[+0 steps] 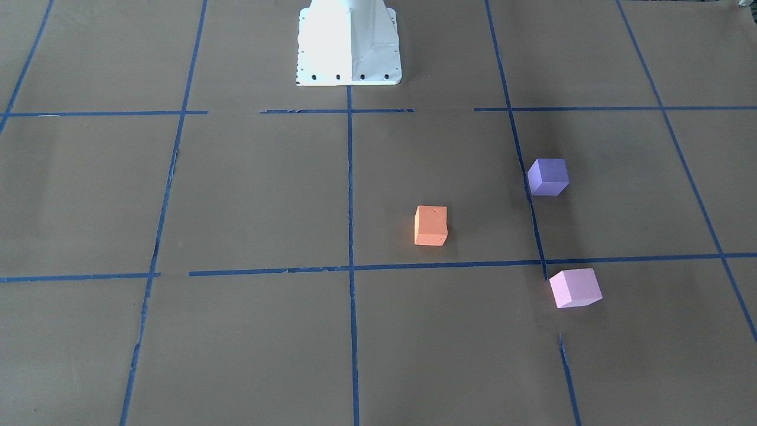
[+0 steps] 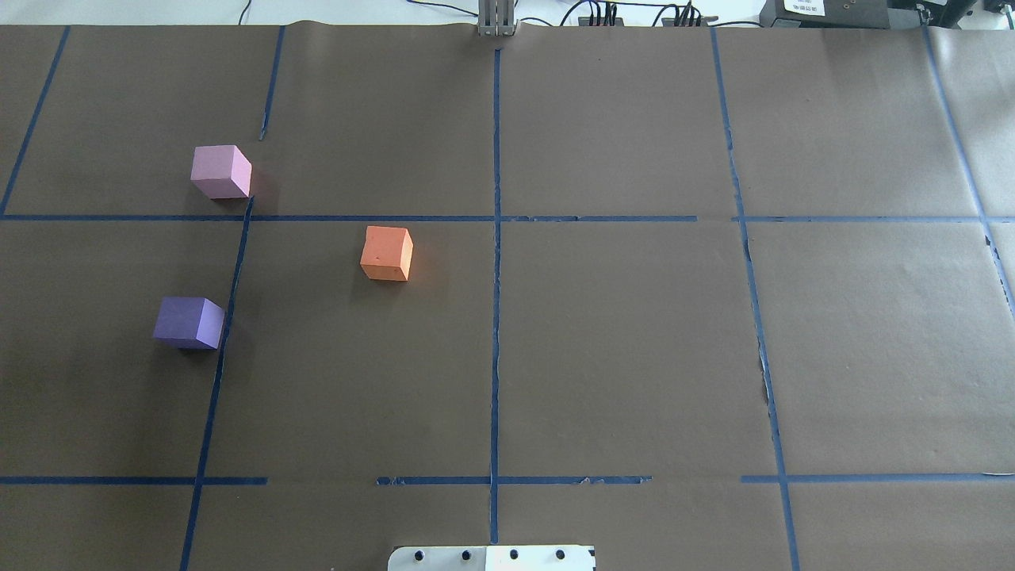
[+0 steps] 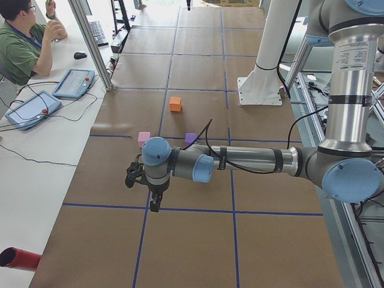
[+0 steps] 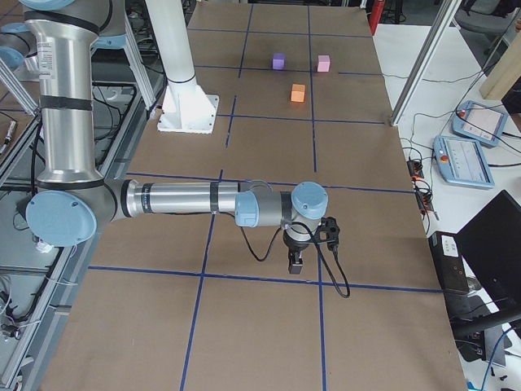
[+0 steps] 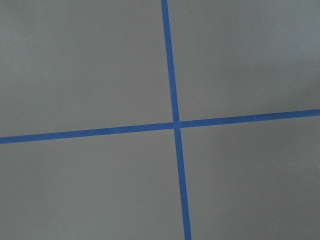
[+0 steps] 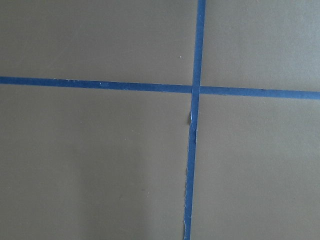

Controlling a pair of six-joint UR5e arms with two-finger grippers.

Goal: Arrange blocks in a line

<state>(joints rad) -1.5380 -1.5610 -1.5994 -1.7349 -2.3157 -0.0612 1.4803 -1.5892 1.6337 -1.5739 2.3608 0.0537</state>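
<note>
Orange block [image 2: 387, 253], purple block [image 2: 189, 323], pink block [image 2: 221, 171]: probably light, squashy foam; pinch opposite flat faces. Left tool [image 3: 155, 203], right tool [image 4: 296, 262]: opening can't tell.

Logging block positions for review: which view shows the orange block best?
Overhead exterior: the orange block is large and unobstructed. Front-facing shows it similarly; side views show it small, distant; wrist views miss it.

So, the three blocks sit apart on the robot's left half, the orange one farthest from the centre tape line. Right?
No. The overhead view shows the orange block nearest the centre tape line, not farthest; the purple block and pink block lie further out. The rest holds.
</note>
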